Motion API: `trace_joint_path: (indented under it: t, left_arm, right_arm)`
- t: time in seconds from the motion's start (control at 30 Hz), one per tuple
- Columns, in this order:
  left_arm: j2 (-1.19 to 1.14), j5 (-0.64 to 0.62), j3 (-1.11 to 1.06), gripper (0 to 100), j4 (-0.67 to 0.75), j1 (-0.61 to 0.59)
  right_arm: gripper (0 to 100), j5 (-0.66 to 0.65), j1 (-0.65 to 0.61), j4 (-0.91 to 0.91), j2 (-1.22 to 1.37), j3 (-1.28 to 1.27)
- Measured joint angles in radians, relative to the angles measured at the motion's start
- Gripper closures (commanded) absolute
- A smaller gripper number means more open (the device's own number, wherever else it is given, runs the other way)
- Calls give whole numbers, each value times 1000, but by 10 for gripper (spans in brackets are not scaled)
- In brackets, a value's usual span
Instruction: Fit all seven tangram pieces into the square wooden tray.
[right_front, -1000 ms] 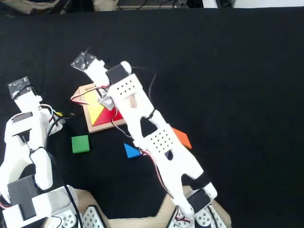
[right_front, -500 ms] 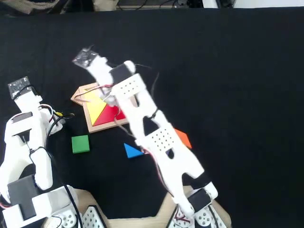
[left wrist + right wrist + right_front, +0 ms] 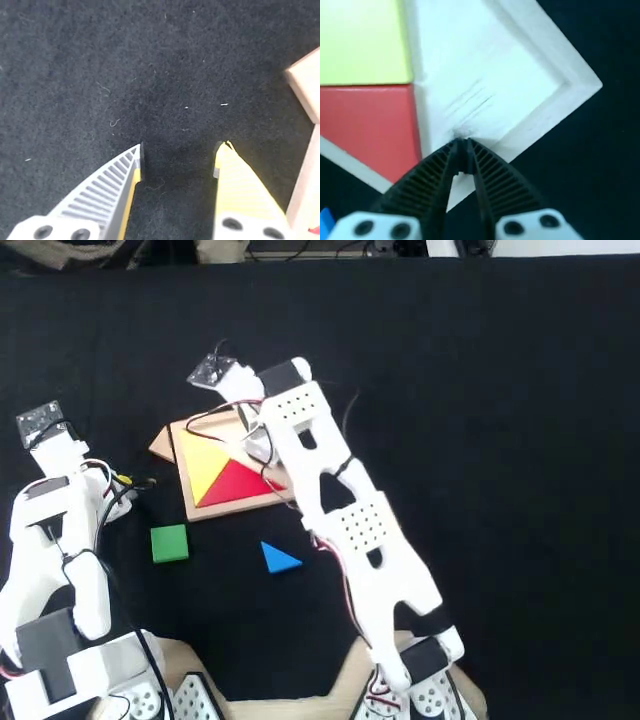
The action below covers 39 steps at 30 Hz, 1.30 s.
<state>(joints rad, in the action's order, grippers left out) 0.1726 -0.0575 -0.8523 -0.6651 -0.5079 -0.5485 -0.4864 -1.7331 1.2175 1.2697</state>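
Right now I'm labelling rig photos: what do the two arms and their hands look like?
Both arms are white plastic with black motor blocks and red and black cables. The right arm has plates dotted with holes; the left arm is plainer. The left hand has a grey ribbed finger and a yellow one; the right hand has black ribbed fingers.

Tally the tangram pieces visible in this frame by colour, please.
Yellow triangle piece, in the square wooden tray: 1
Red triangle piece, in the tray: 1
Green square piece, on the black cloth: 1
Blue triangle piece, on the cloth: 1
Total: 4
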Motion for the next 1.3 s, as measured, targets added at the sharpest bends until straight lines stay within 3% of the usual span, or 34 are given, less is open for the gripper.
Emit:
trace_joint_path:
  t: [0.23, 0.43, 0.8, 0.93, 1.1, 1.3]
  left_arm:
    - [0, 0, 0, 762, 0, 0]
    - [0, 0, 0, 762, 0, 0]
    - [0, 0, 0, 762, 0, 0]
    - [0, 0, 0, 762, 0, 0]
    - [0, 0, 0, 762, 0, 0]
    - [0, 0, 0, 762, 0, 0]
  right_arm:
    - [988, -64, 9, 0, -216, -410]
    - [988, -97, 71, 0, -313, -592]
    - [988, -98, 83, 6, -433, -559]
    - [987, -98, 115, 91, -433, -548]
    - [987, -98, 112, 221, -367, -539]
    - [987, -98, 103, 236, -267, -445]
